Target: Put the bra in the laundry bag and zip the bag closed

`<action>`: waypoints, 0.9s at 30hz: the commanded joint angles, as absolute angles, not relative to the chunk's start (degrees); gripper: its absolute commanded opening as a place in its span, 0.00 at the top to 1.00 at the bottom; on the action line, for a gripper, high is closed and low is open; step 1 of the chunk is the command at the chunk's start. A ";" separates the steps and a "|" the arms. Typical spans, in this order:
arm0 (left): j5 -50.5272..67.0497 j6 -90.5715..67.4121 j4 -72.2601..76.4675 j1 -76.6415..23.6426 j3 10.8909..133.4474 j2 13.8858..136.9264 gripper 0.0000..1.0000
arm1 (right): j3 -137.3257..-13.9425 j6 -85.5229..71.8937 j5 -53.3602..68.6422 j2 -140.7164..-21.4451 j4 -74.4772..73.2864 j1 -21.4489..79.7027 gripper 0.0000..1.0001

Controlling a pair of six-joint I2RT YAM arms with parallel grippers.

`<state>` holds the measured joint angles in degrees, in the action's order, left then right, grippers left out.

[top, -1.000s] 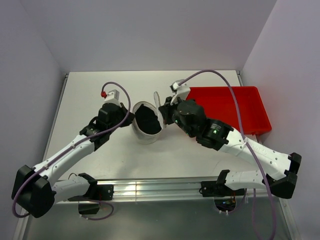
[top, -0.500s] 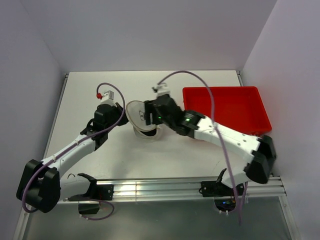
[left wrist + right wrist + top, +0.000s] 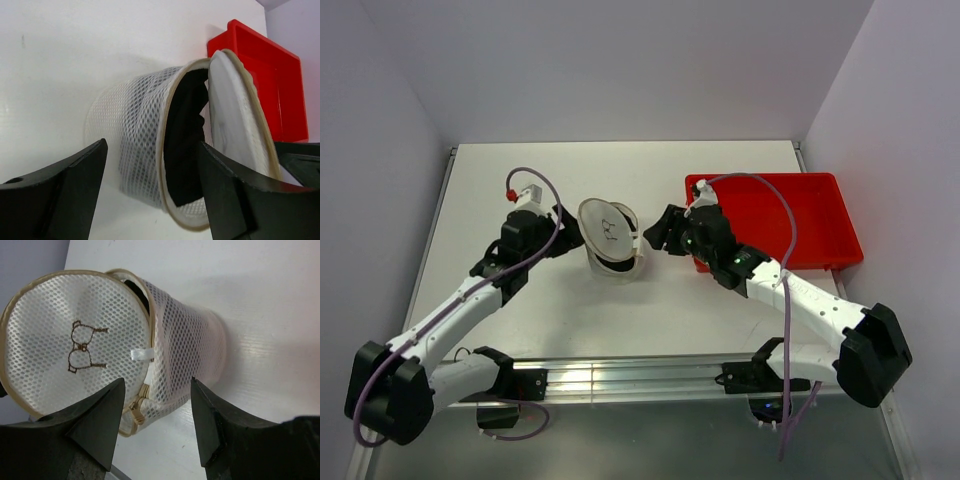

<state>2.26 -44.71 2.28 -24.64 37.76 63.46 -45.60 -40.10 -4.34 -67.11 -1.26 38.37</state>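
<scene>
On the table (image 3: 500, 190), left of the bin (image 3: 790, 215), the bag (image 3: 612, 268) stands upright at centre frame — lid (image 3: 605, 228) ajar, black bra (image 3: 182, 140) inside. The left claw (image 3: 568, 237) and right claw (image 3: 655, 228) flank it, both spread and empty — probably poised for zipping.

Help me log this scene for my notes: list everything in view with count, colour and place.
laundry bag: one, white mesh, upright mid-table, lid ajar
bra: one, black, inside the bag
bin: one, red, right side of the table
table: one, white, under everything
left gripper: one, black, open, left of the bag
right gripper: one, black, open, right of the bag
</scene>
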 commanded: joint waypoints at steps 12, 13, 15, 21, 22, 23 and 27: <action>-6.34 -49.04 -19.69 -24.17 34.72 38.61 0.36 | -41.84 -39.81 -1.06 -63.11 7.03 38.50 0.38; -5.37 -49.39 -18.82 -24.17 34.37 37.80 0.36 | -41.66 -39.73 -1.05 -62.84 7.12 38.50 0.38; -2.48 -49.92 -15.49 -24.17 33.23 37.09 0.33 | -41.31 -39.81 -0.79 -62.67 7.38 38.50 0.38; 2.81 -48.17 -9.67 -24.08 36.12 46.04 0.31 | -41.22 -39.38 -0.26 -62.40 7.21 38.50 0.38; 2.55 -47.99 -9.41 -24.17 36.21 47.79 0.31 | -41.22 -39.38 -0.26 -62.32 7.21 38.50 0.38; 2.11 -47.81 -8.97 -24.17 36.30 48.42 0.33 | -41.05 -39.29 -0.26 -62.14 7.29 38.50 0.38; 1.23 -47.02 -6.60 -24.08 36.74 51.58 0.42 | -40.87 -39.29 -0.18 -62.58 7.82 38.50 0.38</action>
